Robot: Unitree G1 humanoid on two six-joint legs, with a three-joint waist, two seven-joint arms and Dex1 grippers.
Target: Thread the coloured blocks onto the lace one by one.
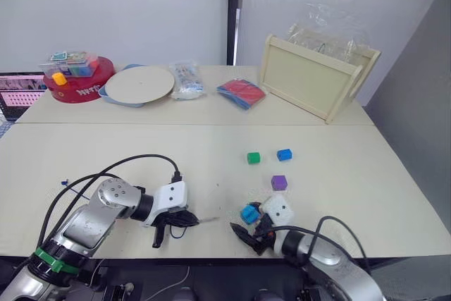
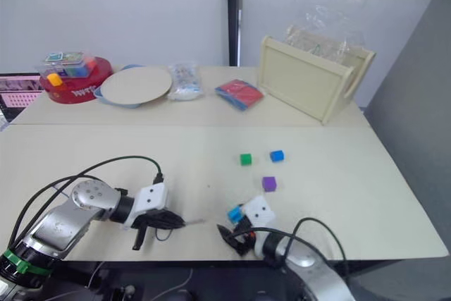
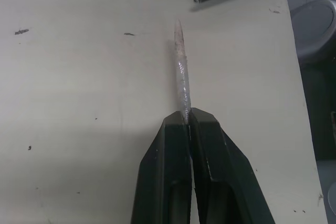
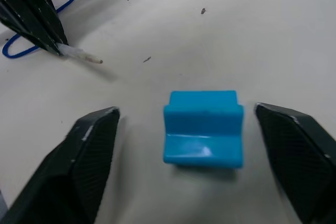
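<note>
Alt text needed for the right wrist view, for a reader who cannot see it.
The right hand, open, straddles the cyan block on the pale table, fingers apart from it on both sides. Beyond, the left hand pinches the lace by its stiff pale tip.

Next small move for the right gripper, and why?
Probably close the right gripper on the cyan block. The block sits on the table between its open fingers, untouched. The left gripper is shut on the lace, stiff tip pointing toward the block, so the block needs lifting before threading.
</note>
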